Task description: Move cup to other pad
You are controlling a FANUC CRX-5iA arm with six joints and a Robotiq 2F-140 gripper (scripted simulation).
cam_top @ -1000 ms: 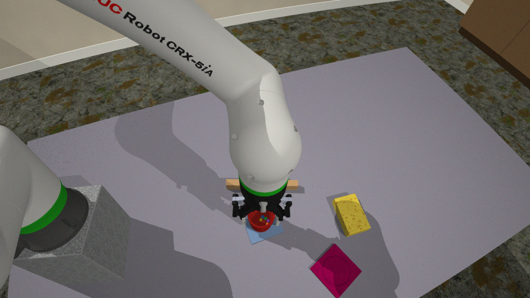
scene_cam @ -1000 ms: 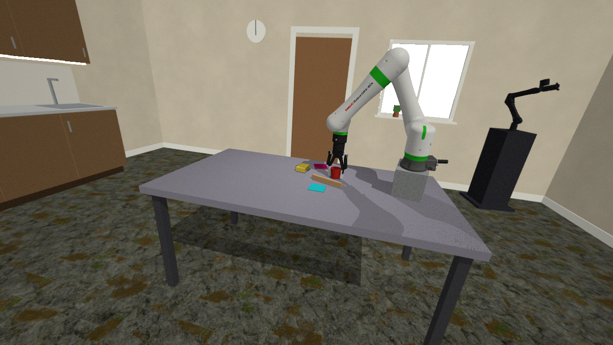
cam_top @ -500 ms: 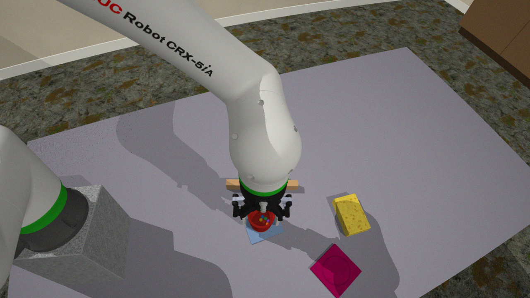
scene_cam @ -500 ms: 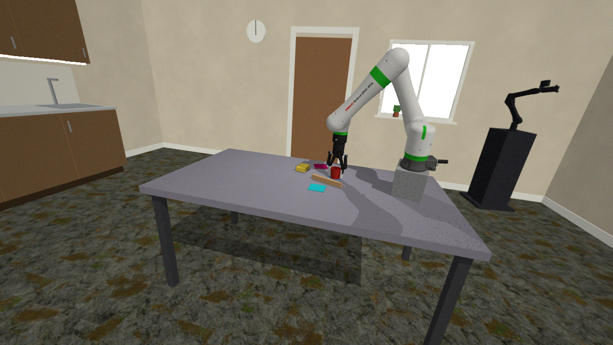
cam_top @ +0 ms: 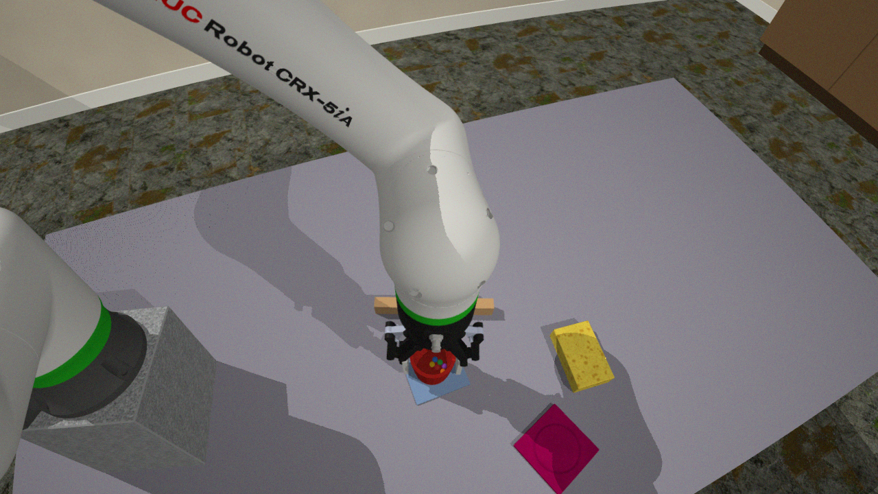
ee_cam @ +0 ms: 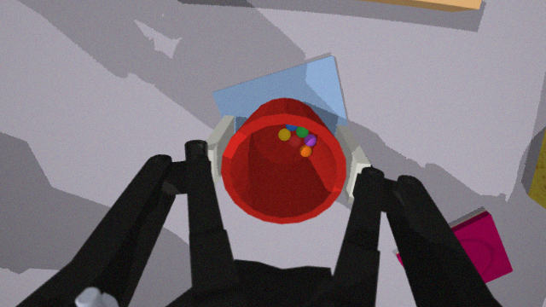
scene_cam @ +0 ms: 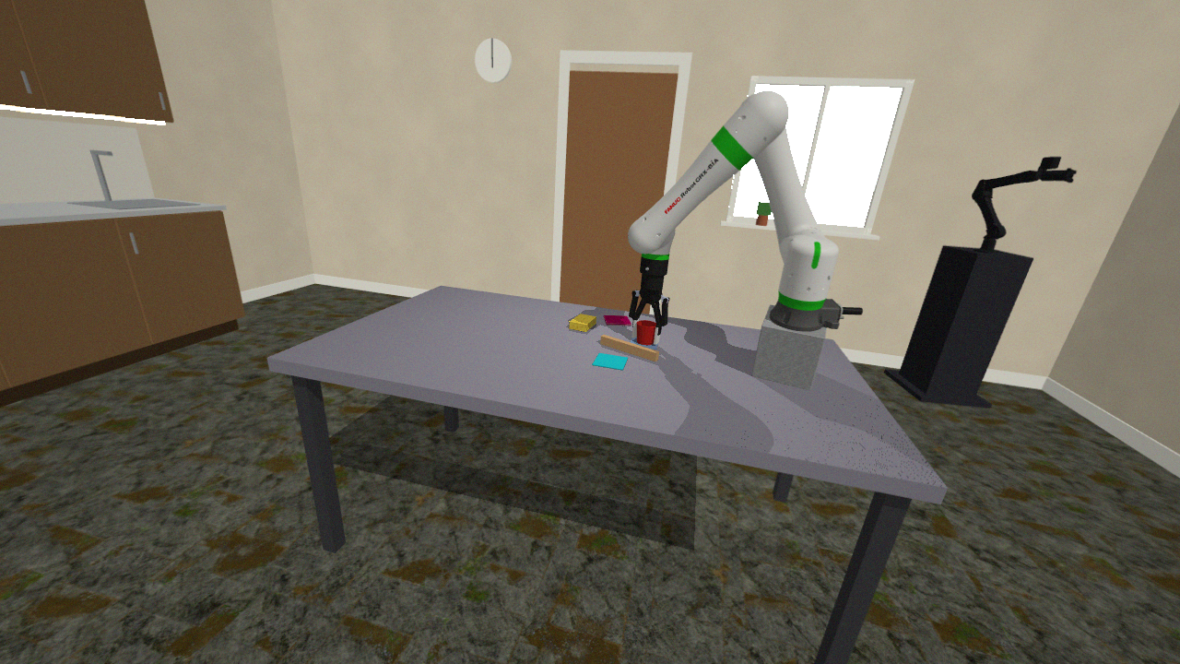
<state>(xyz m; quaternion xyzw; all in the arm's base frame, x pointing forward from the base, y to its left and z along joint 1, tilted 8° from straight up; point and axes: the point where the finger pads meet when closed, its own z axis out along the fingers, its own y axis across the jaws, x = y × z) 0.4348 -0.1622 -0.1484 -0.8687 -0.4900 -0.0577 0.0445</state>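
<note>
A red cup [cam_top: 433, 368] with several coloured marbles [ee_cam: 299, 137] in it stands upright on a light blue pad [cam_top: 437, 387]. My gripper [ee_cam: 284, 136] is open and reaches down over the cup, one pale finger pad close to each side of its wall. I cannot tell whether the pads touch it. In the exterior view the cup [scene_cam: 644, 332] sits behind a wooden rail [scene_cam: 629, 348]. A teal pad [scene_cam: 610, 361] lies on the rail's other side. My arm hides that pad in the top view.
A yellow sponge [cam_top: 581, 355] and a magenta square block [cam_top: 555, 447] lie to the cup's right. The rail's ends [cam_top: 485, 305] show behind my wrist. The arm's grey stone base [cam_top: 132, 381] stands at the left.
</note>
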